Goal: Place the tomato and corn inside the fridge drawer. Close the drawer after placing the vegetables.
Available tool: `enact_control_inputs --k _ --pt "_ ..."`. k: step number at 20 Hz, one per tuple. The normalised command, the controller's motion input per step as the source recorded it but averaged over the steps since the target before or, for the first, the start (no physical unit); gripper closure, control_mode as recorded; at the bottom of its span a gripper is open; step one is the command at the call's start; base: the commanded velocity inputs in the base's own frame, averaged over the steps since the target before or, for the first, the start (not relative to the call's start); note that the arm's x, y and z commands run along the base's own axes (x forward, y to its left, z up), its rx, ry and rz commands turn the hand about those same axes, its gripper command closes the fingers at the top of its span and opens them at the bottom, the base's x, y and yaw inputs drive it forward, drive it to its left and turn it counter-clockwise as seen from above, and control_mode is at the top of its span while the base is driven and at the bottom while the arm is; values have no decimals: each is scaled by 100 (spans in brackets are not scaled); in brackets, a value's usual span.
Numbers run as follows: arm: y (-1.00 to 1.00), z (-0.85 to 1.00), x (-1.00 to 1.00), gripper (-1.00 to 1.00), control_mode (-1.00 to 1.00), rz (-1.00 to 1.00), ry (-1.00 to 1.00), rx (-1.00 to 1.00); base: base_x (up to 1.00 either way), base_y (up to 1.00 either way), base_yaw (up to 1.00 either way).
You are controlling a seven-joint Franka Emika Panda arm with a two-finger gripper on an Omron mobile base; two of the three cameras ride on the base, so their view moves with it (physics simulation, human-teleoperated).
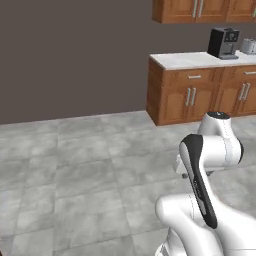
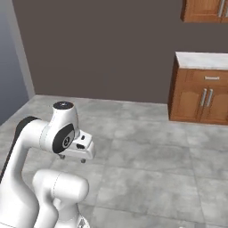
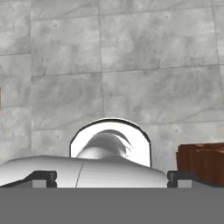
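The tomato, the corn and the fridge drawer are out of view. My arm is folded up over its base, and the gripper (image 2: 72,158) hangs low beside the white wrist, pointing down at the grey tiled floor (image 3: 131,65). In the hand view the two dark fingertips (image 3: 43,178) stand far apart at the bottom edge with nothing between them, so the gripper (image 3: 111,179) is open. In the left base view the hand (image 1: 183,169) is tucked behind the forearm.
Wooden base cabinets (image 1: 192,97) with a white counter (image 1: 190,60) stand at the far right, with a black coffee machine (image 1: 223,42) on top. Upper cabinets (image 1: 200,10) hang above. A dark wall (image 2: 98,49) closes the back. A blue-grey panel (image 2: 9,67) runs along the left edge.
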Motion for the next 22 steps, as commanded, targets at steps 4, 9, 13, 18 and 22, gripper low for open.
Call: enact_control_inputs --k 4,9,13,18,22 --pt "0 0 0 -100 100 0 0 0 100 9 -31" --pt "0 0 0 -100 100 0 0 0 100 25 -37" --pt "0 0 0 -100 100 0 0 0 100 28 -39" --pt "0 0 0 -100 100 0 0 0 99 36 -46" --pt "0 0 0 -100 100 0 0 0 95 36 -50"
